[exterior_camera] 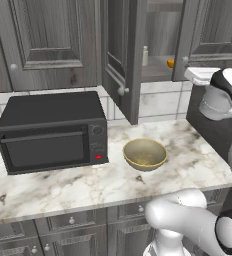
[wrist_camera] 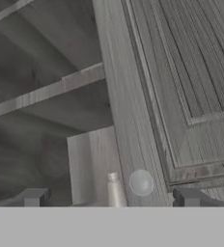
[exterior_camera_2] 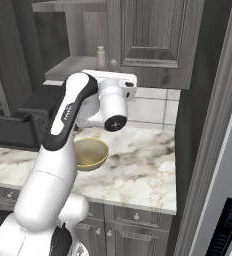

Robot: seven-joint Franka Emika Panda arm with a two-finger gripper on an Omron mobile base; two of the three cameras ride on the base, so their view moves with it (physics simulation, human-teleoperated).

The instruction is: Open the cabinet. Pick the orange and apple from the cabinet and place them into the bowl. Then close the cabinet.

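**Operator:** Which step am I on?

**Describer:** You are in the opening step, by my reading. The cabinet has its left door swung out toward you over the marble surface, while the right door is shut or very nearly so. Your claw is raised in front of that right door, fingers spread wide with nothing between them. In the hand view the door's round silver knob sits between the two fingertips, a little toward the right one.

**Operator:** Where is the fruit?

**Describer:** The orange shows as a small bright spot on the grey shelf, at the right of the gap, partly behind the right door's edge. I cannot make out the apple; it may be behind that door. A small pale bottle stands on the shelf to the left of the orange. The olive-tan bowl sits on the surface below the open door, just right of the black microwave, and holds nothing.

**Operator:** What does the next move call for?

**Describer:** Probably you should centre the knob between the fingers, close on it, then pull the door out along its hinge arc. After that the orange should be reachable without brushing the bottle.
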